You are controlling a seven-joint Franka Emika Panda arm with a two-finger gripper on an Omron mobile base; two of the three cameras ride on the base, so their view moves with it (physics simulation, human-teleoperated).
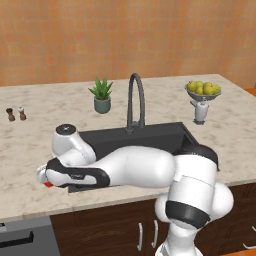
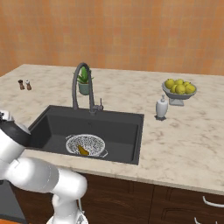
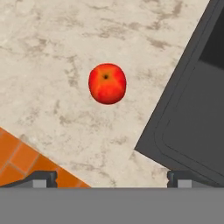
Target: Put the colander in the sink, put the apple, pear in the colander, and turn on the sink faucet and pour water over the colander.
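In the hand view the apple sits on the marbled surface a little above the frame's centre, its dark stem dimple facing the camera; it is round, so no long axis shows; the pincer stands wide, its two dark tips at the bottom left and bottom right of the frame, apart from the fruit and holding nothing; the dark rim of the sink runs diagonally down the right side, near the apple but not touching it. In the right base view the colander lies in the basin's lower centre, and the pear rests inside it, its long axis running diagonally from upper left to lower right; the sink faucet arches over the basin's far edge.
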